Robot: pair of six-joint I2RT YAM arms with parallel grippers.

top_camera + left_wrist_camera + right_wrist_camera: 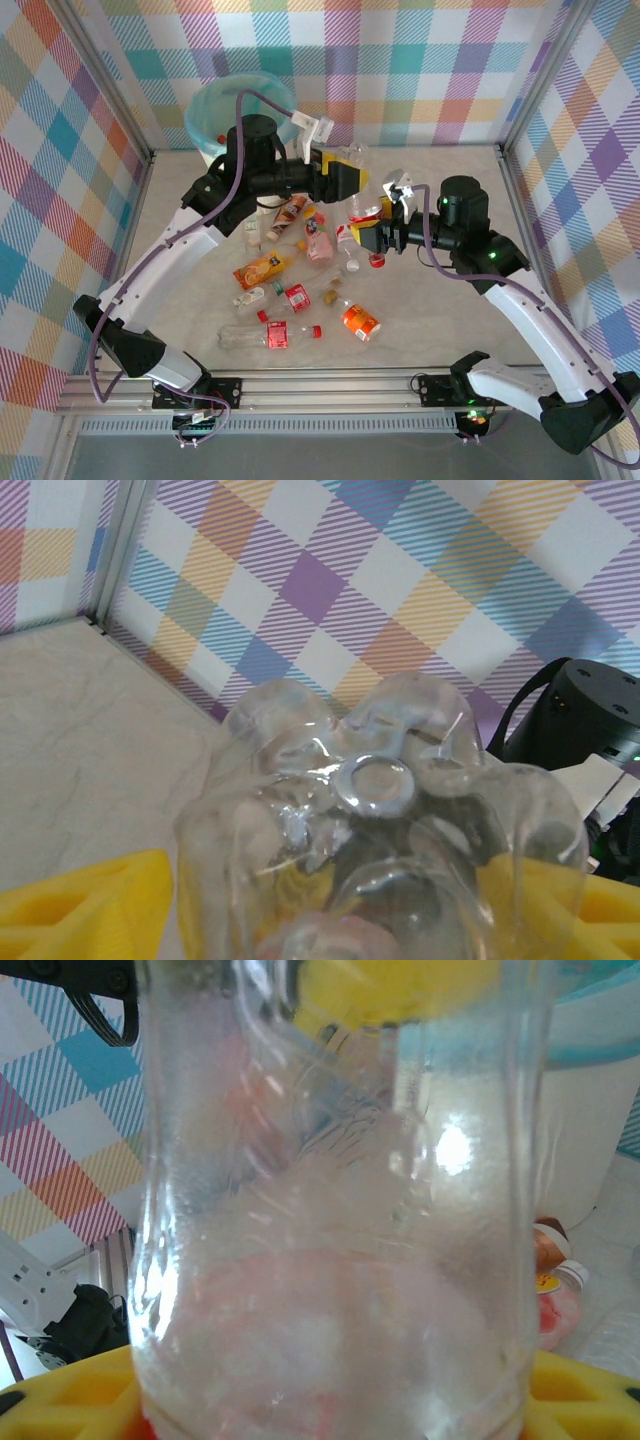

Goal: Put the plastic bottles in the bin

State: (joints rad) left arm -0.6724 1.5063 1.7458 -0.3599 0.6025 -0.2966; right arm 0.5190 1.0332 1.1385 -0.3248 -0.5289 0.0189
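Plaid walls (420, 60) enclose a pale table (450, 180). Left gripper (345, 182) closes on a clear bottle (380, 820) between yellow fingers (80, 910), above the table's middle. Right gripper (368, 236), just beside it, is letting go of the same bottle (330, 1260). Bin (205, 100) stands at the far left; loose bottles (300, 290) lie nearer. Best to carry one bottle at a time fully over the bin's mouth before letting go, keeping the arms apart.

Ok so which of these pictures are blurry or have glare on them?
Top view: sharp, evenly lit. Left wrist view: the clear bottle is close and soft, with bright glints on its base. Right wrist view: the pink-tinted bottle is badly out of focus, with a white glare spot.
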